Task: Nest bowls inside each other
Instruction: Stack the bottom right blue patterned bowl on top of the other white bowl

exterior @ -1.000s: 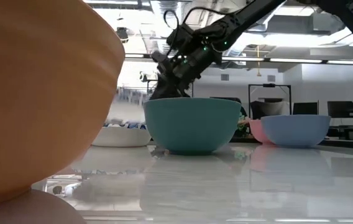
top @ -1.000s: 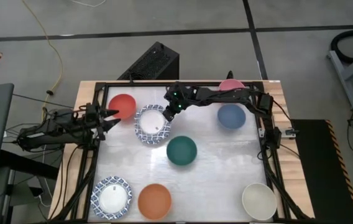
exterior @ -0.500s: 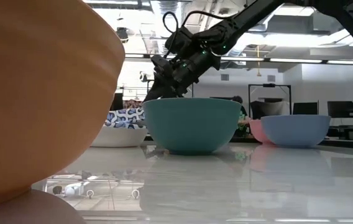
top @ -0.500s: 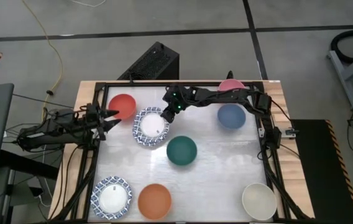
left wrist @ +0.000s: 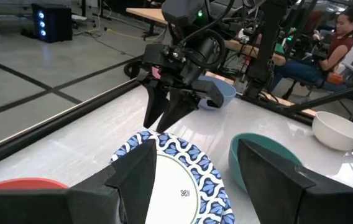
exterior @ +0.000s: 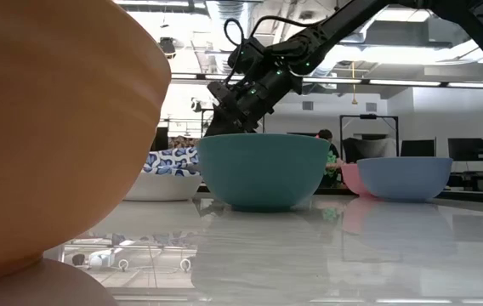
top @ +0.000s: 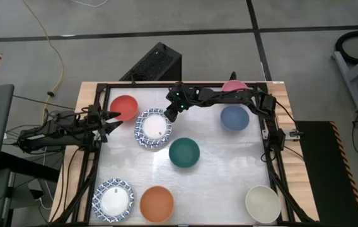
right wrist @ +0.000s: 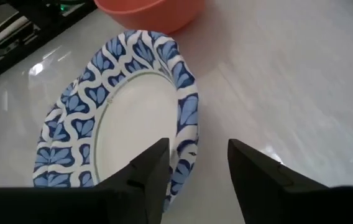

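Six bowls stand apart on the white table: red [top: 123,107], pink [top: 234,86], blue [top: 234,118], dark green [top: 184,153], orange [top: 157,203] and cream [top: 262,203]. My right gripper [top: 168,115] is open and slants down over the far right rim of a blue-and-white plate [top: 153,128]. That plate lies tilted beside the red bowl. One finger [right wrist: 148,168] is over the plate's inside, the other [right wrist: 251,168] outside its rim [right wrist: 186,134]. My left gripper [top: 113,118] waits open at the left edge, level, facing the plate [left wrist: 176,180]. My right gripper [right wrist: 195,165] stands astride the plate's rim, slanting down from the table's right. Whether either finger touches the rim, I cannot tell.
A second patterned plate [top: 113,200] lies at the near left, beside the orange bowl. A black frame [top: 97,157] runs round the table. In the left wrist view a person [left wrist: 341,37] sits beyond the table. Bare table lies right of the green bowl [top: 229,161].
My right gripper has opened and let go of the plate's rim, staying where it was. The plate has tipped. Its patterned face now shows in the low view.
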`<state>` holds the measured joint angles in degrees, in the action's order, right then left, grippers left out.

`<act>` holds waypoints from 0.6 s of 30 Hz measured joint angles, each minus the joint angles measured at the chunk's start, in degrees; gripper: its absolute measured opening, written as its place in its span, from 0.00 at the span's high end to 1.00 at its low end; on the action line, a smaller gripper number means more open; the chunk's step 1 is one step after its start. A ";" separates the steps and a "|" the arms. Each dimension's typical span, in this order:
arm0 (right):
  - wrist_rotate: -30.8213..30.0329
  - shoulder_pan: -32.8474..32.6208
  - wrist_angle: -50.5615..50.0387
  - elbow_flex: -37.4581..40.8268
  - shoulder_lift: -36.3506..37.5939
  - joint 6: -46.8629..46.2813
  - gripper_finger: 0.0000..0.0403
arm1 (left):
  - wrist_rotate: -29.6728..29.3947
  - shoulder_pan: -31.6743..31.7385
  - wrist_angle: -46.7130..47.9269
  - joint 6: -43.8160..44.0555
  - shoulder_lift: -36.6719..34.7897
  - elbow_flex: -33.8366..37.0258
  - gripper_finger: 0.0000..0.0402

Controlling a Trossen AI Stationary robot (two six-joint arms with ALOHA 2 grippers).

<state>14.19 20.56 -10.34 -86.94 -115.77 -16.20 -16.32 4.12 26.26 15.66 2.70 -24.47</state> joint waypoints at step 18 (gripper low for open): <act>-8.63 -2.74 -0.71 0.02 -0.76 0.19 0.62 | 0.02 0.00 0.06 -0.02 0.00 0.00 0.47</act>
<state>5.57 17.82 -11.05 -86.91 -116.53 -16.01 -16.29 4.12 26.32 15.64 2.70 -24.47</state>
